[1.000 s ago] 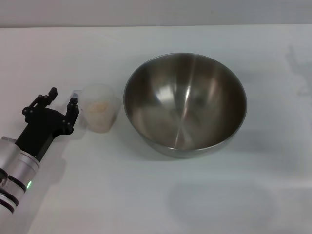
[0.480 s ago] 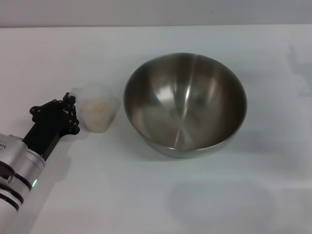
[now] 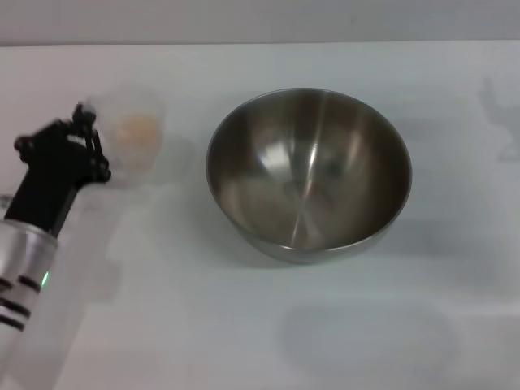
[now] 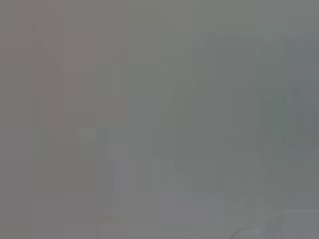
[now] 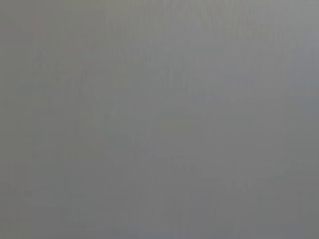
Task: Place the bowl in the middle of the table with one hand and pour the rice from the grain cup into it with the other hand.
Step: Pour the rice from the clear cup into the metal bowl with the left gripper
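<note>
Bowl (image 3: 309,175) sits upright on the table (image 3: 244,325), slightly right of frame centre in the head view. Its inside is bare steel; no grains show in it.

Cup (image 3: 130,130) is at the upper left of the frame, well apart from the bowl's left rim. The cup is blurred. A pale beige patch of rice (image 3: 136,128) shows through its clear wall. Whether the cup is tilted cannot be determined. A faint shadow lies on the table below and to the right of the cup.

Left gripper (image 3: 85,138) enters from the lower left edge and reaches up to the cup's left side. Its black fingers appear together against the cup at its left side, consistent with a clamped hold on the cup; the contact point itself is blurred.

Right gripper does not appear in the head view. Both wrist views show only uniform grey with no identifiable object.
</note>
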{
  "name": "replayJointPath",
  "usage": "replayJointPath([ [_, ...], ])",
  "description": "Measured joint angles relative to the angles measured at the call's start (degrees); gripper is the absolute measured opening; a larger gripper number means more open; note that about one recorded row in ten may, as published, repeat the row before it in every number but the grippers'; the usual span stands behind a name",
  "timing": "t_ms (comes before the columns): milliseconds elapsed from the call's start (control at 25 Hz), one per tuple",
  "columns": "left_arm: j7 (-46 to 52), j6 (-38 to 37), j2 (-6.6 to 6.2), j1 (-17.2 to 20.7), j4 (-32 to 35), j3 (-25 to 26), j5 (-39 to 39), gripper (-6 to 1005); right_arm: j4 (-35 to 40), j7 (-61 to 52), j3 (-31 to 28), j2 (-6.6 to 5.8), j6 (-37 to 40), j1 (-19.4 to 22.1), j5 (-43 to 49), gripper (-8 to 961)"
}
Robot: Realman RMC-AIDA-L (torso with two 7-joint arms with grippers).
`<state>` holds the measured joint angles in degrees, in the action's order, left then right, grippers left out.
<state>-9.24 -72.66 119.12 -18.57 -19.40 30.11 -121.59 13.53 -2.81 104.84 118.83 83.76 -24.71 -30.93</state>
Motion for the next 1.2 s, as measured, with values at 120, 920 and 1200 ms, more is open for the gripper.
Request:
replayJointPath([
  [120,-12.1,-2.5,0.02,-0.3,-3.0,1.2,0.0,17,0.0,0.0,0.0,0.0,0.1,0.0,0.0,762],
  [920,-65.3,-5.8,0.06,-10.7,-10.1,-13.0,-5.5,18,0.4,0.1,-1.4,-0.21,0.3,-0.8,0.4,762],
  [1200,-76.9,-2.5,0.06,-11.2,-10.3,-12.7,-10.7,19,0.4,0.1,-1.4,-0.34,0.3,-1.0,0.4,762],
])
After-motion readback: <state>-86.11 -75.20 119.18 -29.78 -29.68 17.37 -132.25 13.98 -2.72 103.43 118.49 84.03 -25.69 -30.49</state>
